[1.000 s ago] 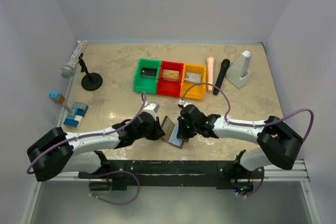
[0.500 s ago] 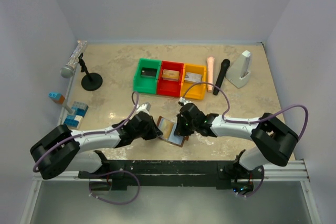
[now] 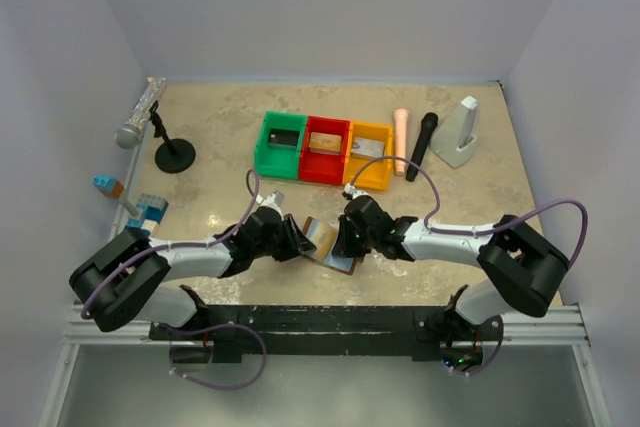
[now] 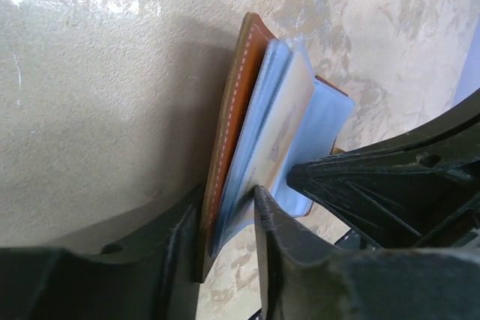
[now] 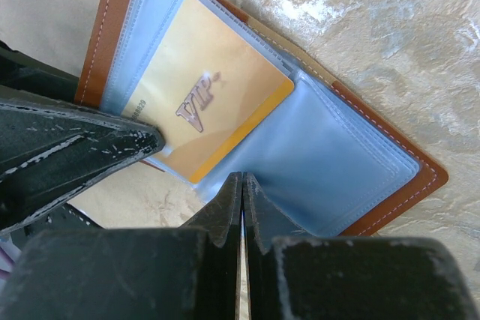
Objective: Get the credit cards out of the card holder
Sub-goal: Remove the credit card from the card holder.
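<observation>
Brown leather card holder lies open near the table's front edge. Left wrist: we see the left gripper straddling its raised cover; whether it pinches, we cannot tell. Right wrist: the right gripper, fingers together, sits at the blue lining beside a sleeved gold credit card.

We began to open our left gripper at the flap of the card holder, a gold card showing.
</observation>
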Robot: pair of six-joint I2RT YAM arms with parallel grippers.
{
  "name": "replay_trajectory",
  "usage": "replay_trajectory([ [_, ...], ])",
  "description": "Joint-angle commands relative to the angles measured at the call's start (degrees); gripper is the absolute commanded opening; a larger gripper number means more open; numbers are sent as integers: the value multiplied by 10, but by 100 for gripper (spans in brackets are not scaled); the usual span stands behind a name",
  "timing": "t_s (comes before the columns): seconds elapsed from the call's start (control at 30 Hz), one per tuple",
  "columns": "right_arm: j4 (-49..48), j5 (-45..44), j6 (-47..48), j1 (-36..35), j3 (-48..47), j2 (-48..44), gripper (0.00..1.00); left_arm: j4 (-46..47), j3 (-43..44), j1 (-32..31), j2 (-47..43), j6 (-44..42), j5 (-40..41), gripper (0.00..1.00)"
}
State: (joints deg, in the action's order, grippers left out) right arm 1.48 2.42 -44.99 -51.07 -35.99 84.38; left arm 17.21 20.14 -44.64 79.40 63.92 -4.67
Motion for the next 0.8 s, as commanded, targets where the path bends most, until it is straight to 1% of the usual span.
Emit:
replay_trajectory([
  [0.0,79,-22,20,-3,14,21,0,-171,-36,10,-5,-51,91,41],
  [0.1,90,-22,25,-3,7,23,0,-214,-28,10,-39,-60,102,45],
  [0.33,109,-32,37,-3,-11,31,0,-267,-19,10,-97,-77,112,47],
  [0.5,125,-36,46,-3,-24,32,0,-321,-14,10,-165,-88,127,47],
  [0.57,131,-39,54,-3,-31,32,0,-345,-4,10,-210,-94,129,44],
  [0.67,137,-39,70,-3,-40,37,0,-330,5,10,-268,-110,117,41],
  [0.77,143,-39,94,-3,-49,43,0,-259,7,10,-300,-138,77,39],
])
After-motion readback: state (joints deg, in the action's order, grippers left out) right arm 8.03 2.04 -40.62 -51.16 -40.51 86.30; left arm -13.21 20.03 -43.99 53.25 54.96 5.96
